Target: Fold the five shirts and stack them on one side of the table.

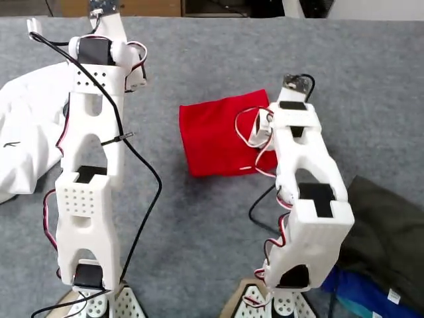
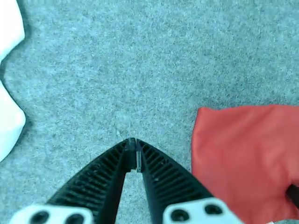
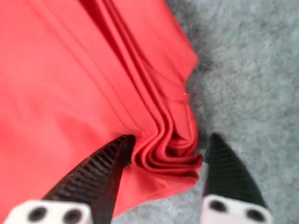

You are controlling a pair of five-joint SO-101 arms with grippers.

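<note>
Our right gripper (image 3: 170,139) straddles the shirt (image 3: 70,70) at its bunched corner, fingers apart; our left gripper (image 2: 132,144) has its fingers together. Catching only some layers could undo the fold.

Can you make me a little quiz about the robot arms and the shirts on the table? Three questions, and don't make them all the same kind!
1. True or false: the left jaws are shut over the bare grey table cover.
2. Fill in: the white shirt lies on the ____ arm's side of the table.
3. The right jaws stand open around a bunched corner of which thing? A) white shirt B) red shirt C) dark green garment

Key: 1 true; 2 left; 3 B.
</note>
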